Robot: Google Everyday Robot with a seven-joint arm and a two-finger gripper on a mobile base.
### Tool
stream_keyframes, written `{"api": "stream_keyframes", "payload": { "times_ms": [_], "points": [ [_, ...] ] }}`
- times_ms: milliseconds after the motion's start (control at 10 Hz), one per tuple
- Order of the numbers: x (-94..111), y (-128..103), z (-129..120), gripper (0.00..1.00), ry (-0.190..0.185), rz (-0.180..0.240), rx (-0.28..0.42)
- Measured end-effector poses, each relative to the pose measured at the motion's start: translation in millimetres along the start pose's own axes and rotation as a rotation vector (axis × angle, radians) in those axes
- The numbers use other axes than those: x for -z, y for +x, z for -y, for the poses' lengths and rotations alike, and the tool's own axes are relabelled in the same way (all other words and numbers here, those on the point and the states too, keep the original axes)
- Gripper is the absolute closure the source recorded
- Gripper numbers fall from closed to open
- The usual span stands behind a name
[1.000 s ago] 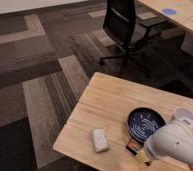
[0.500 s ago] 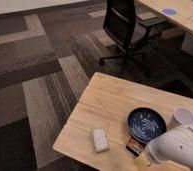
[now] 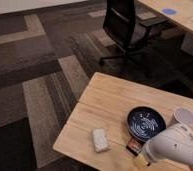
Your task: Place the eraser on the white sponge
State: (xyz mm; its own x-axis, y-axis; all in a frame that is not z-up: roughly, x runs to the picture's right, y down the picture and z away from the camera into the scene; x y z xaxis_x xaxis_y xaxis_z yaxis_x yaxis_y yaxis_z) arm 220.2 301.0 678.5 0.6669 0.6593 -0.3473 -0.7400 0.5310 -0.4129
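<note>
The eraser lies near the table's front edge, just in front of the dark blue bowl; its dark body and orange-red band show, and the rest is under my arm. The white sponge lies flat on the wooden table, a short way left of the eraser. My gripper is at the end of the white arm, directly over the eraser's right part, at the bottom right of the camera view. Nothing rests on the sponge.
A round dark blue bowl stands just behind the eraser. A pale cup stands right of the bowl. A black office chair stands on the carpet beyond the table. Another table is at the top right.
My arm has shifted down and slightly toward the front edge over the eraser, uncovering more of the cup. The sponge, bowl and eraser have not moved.
</note>
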Motion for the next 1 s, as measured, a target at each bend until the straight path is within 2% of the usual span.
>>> {"api": "stream_keyframes", "payload": {
  "times_ms": [200, 500, 600, 800, 1000],
  "points": [
    [-0.1, -11.0, -5.6, 0.48, 0.011, -0.003, 0.051],
    [15.5, -28.1, -21.6, 0.93, 0.039, -0.021, 0.115],
    [22.9, -35.2, -28.4, 1.00, 0.044, -0.037, 0.129],
    [31.7, -44.5, -29.1, 1.00, 0.057, -0.057, 0.130],
    [53.4, -74.0, -15.7, 1.00, 0.118, -0.045, 0.141]
  ]
}}
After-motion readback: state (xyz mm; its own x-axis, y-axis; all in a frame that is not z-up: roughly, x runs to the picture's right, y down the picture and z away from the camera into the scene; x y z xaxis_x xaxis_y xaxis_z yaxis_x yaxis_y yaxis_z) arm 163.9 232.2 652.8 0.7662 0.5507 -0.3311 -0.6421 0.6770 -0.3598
